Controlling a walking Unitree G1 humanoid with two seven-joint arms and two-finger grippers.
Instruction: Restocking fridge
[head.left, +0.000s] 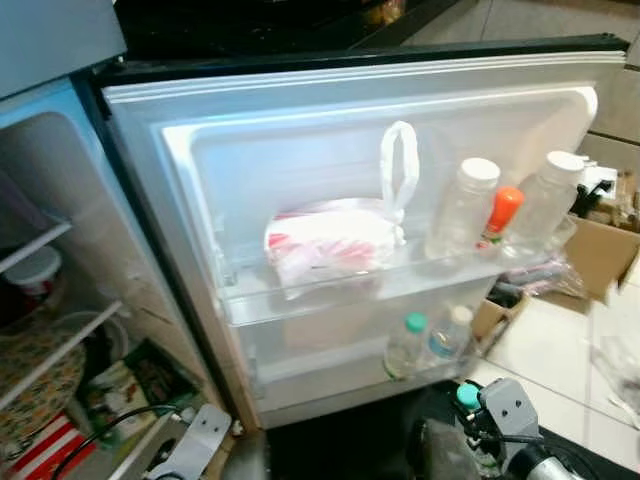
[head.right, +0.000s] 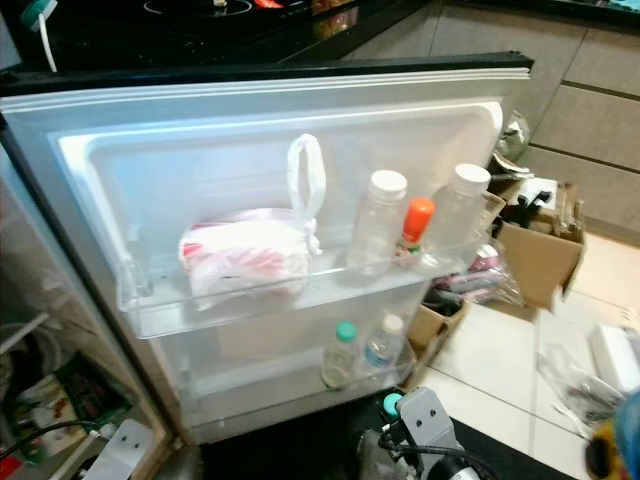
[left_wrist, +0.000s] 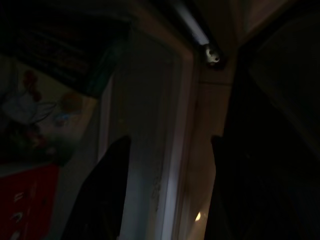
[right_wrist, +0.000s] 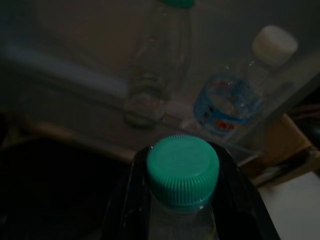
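1. Right claw (right_wrist: 182, 200) clamped on a green-capped bottle (right_wrist: 183, 172), held low, just before the open fridge door (head.left: 300, 110).
2. Lower door shelf (head.right: 250, 395): another green-capped bottle (head.left: 405, 345) beside a white-capped bottle (head.left: 447, 335) (blue label).
3. Upper door shelf (head.left: 300, 295): tied white bag (head.left: 330, 240), two clear jars, orange-capped bottle (head.left: 500, 215) between them.
4. Left claw (left_wrist: 165, 190) near the fridge edge, fingers apart (dark view).

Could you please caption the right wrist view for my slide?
Right end effector grips a green-capped bottle before the lower door shelf.
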